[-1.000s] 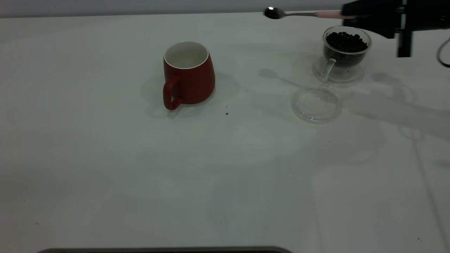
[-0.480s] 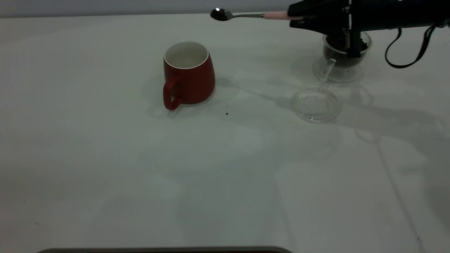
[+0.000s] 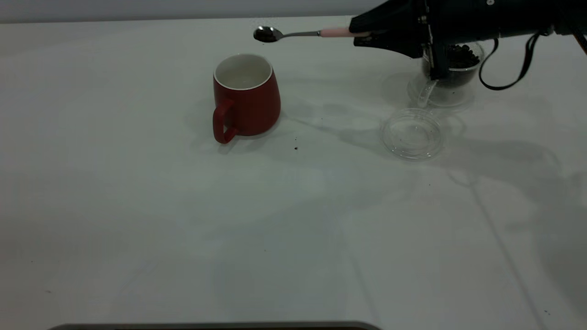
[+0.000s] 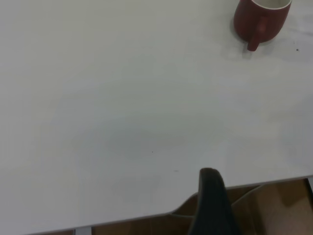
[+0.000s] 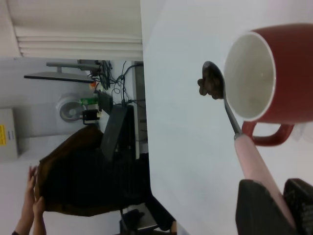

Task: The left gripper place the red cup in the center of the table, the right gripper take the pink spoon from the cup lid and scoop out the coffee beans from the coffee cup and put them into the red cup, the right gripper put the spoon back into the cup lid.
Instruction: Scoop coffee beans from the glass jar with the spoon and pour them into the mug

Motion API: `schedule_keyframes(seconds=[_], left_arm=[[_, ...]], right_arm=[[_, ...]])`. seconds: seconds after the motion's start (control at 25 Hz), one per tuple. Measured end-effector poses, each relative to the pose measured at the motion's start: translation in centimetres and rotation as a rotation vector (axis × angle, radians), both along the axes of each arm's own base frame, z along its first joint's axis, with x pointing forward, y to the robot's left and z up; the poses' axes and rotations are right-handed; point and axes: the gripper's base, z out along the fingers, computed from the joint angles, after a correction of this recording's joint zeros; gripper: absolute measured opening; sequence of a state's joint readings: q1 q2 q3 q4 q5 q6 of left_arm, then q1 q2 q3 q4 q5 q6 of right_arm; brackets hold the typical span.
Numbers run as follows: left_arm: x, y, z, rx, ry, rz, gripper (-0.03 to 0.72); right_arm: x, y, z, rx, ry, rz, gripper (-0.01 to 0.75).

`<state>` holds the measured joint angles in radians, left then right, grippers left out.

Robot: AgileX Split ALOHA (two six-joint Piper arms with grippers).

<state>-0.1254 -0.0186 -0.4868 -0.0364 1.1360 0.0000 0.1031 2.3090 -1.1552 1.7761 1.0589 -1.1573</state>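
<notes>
Above the table [image 3: 137,206], pink spoon [image 3: 302,33] level, bowl toward red cup [image 3: 246,96], pinched in right gripper [image 3: 367,33] fingers.

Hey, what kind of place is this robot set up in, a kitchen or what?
Probably a lab or workshop, not a kitchen. The red cup and coffee cup stand on a bare white table, and the right wrist view shows tangled cables and equipment beyond its edge.

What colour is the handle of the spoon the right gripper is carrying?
Pale pink, on the pink spoon held by the right gripper; clearest in the right wrist view.
</notes>
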Motion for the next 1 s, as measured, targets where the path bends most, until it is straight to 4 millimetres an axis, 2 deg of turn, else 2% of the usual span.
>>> schedule_keyframes(seconds=[0.4,1.0], left_arm=[[0.0,0.0,0.0,0.000,0.000,0.000,0.569],[0.0,0.0,0.0,0.000,0.000,0.000,0.569]], right_arm=[[0.4,1.4,0.0,-0.055,-0.007,0.000,0.114],[0.7,2.1,-0.1,-0.122,-0.080,0.020,0.114]])
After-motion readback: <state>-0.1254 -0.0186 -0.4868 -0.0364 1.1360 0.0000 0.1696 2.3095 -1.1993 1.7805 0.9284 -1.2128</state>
